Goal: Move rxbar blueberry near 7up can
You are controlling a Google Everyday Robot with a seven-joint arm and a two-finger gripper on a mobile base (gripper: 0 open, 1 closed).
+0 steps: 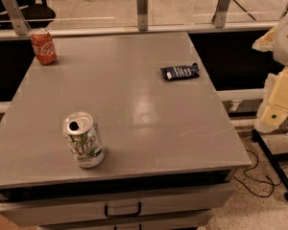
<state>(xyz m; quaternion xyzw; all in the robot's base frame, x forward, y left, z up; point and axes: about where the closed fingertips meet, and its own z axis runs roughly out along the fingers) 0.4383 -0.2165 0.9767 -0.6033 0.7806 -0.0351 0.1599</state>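
The rxbar blueberry (180,72), a flat dark navy wrapper with white lettering, lies on the grey table top (134,104) near its far right edge. The 7up can (83,139), silver-white with green and red markings and an open top, stands upright near the front left. My gripper (274,111) hangs with the cream-coloured arm at the right edge of the view. It is off the table, to the right of the bar and lower in the view, touching nothing.
A red Coca-Cola can (43,47) stands at the table's far left corner. A glass railing with metal posts (142,7) runs behind the table. Drawers with a handle (122,210) sit under the front edge. A black stand and cables (273,166) are on the floor at right.
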